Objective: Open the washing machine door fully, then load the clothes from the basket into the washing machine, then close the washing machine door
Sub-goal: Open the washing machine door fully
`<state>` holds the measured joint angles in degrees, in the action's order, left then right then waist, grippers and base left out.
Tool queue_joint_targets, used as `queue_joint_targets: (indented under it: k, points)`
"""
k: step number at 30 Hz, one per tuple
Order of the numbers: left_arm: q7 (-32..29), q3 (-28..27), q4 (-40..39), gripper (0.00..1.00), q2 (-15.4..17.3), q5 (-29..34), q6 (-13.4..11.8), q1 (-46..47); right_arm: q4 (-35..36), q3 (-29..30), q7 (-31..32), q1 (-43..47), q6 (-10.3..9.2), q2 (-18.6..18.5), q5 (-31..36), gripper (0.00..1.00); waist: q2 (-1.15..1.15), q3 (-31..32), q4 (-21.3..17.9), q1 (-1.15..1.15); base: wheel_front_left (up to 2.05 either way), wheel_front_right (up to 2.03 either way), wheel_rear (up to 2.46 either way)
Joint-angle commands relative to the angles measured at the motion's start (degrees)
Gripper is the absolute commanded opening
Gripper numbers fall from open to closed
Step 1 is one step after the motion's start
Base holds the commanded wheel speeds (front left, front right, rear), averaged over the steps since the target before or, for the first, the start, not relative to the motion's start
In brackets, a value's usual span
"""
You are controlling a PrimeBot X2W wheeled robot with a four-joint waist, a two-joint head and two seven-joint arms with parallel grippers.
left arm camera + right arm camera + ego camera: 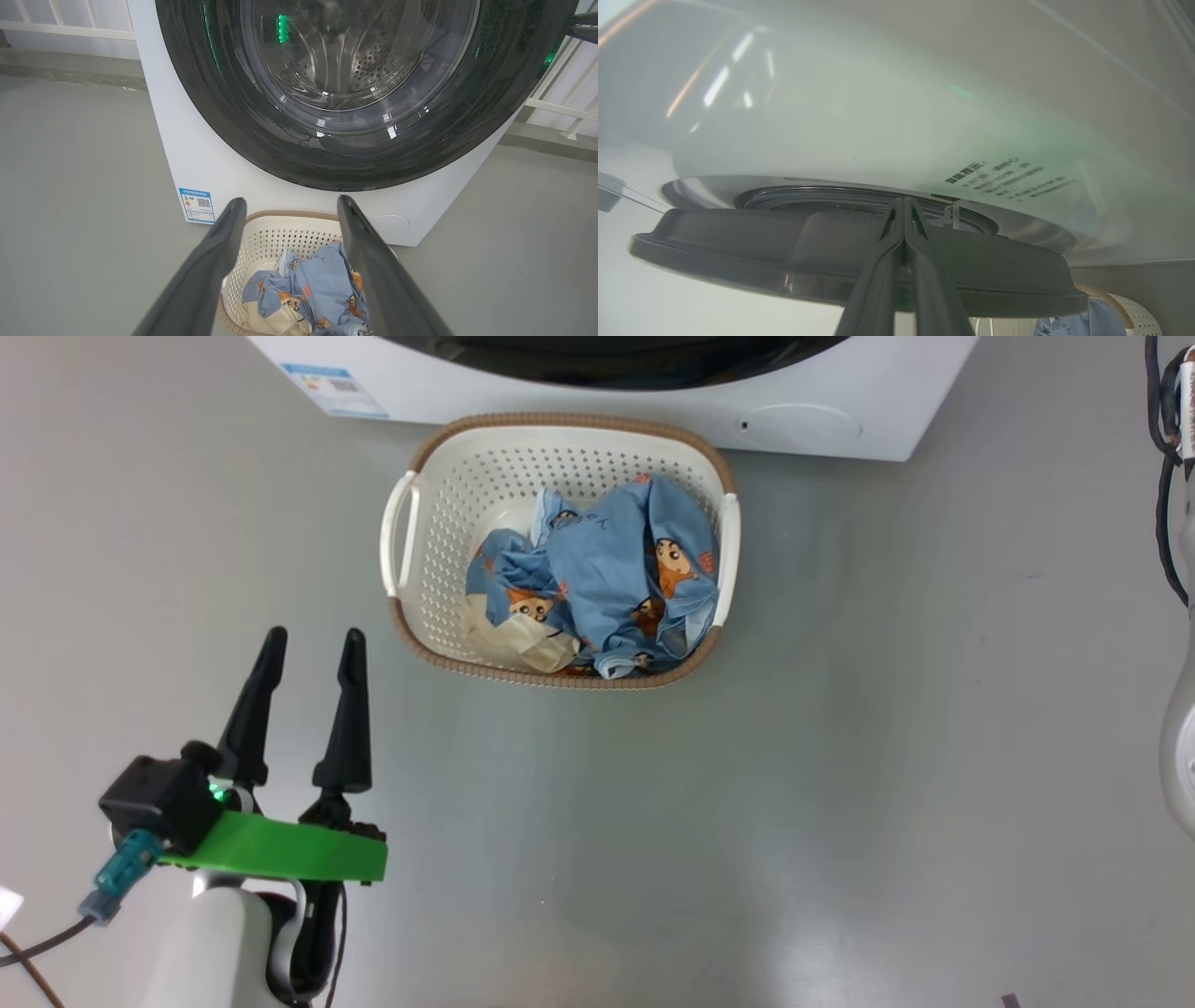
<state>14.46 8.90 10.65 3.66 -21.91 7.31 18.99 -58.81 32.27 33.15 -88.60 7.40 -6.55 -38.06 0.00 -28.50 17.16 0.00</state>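
Right gripper (903, 205), fingers pressed together on nothing, sits at the rim of the door (738, 247): hook behind it, swing wide. Left gripper (315, 637) hangs spread, empty, near the basket (560, 425) of clothes (607, 560).

A smooth grey floor (840, 756) is seen across the whole frame. The basket (439, 541) is set on it at upper centre, just below the washing machine (887, 392), which is stood on the floor along the top edge.
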Motion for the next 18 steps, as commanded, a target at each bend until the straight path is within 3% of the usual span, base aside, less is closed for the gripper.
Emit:
queue_joint_targets:
  k: [1,18]
  points:
    - [0.5,-1.6,-1.3,1.00,1.5,-0.6,0.2,0.9,1.1,0.4,0.0,-3.1,0.09,2.0,1.3,0.00,0.00,-1.0,1.1,0.00,0.00,0.00,0.00]
    - [0.5,-1.1,-1.1,1.00,0.8,-1.0,0.2,1.7,1.2,3.5,2.2,-3.6,0.09,3.5,6.0,0.00,0.00,-1.4,2.9,0.00,0.00,0.00,0.00]
